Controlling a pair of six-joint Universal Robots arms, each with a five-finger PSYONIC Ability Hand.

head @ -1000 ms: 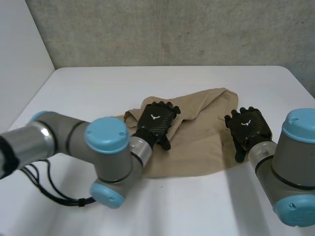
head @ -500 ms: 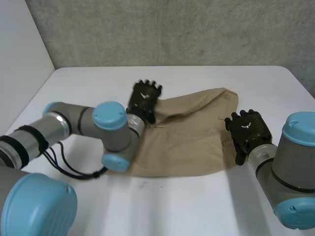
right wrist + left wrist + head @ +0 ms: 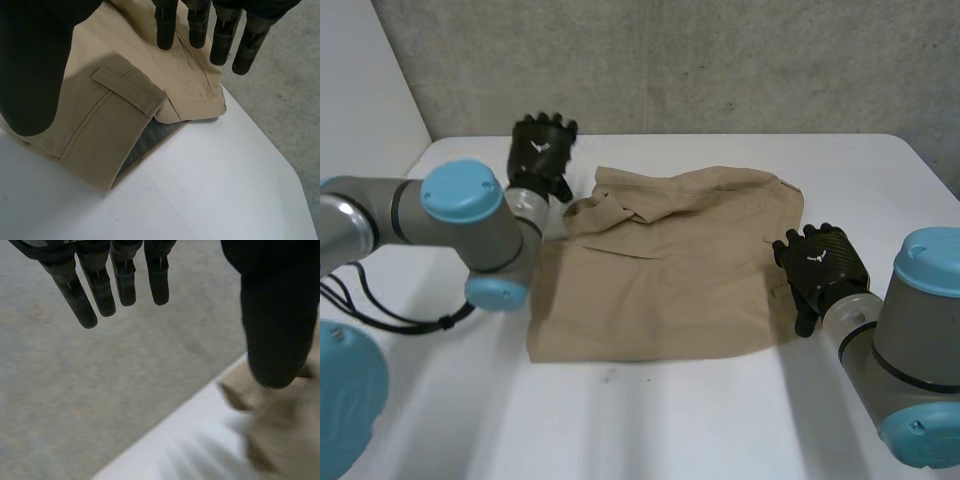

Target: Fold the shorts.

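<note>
Left hand (image 3: 542, 150) seemingly clear of shorts (image 3: 660, 280).

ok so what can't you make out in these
Head view: the right hand covers the shorts' right edge; touching or hovering is unclear.
Right wrist view: its thumb hides part of the waistband.
Left wrist view: the left hand's thumb covers the shorts' corner; contact unclear.
</note>
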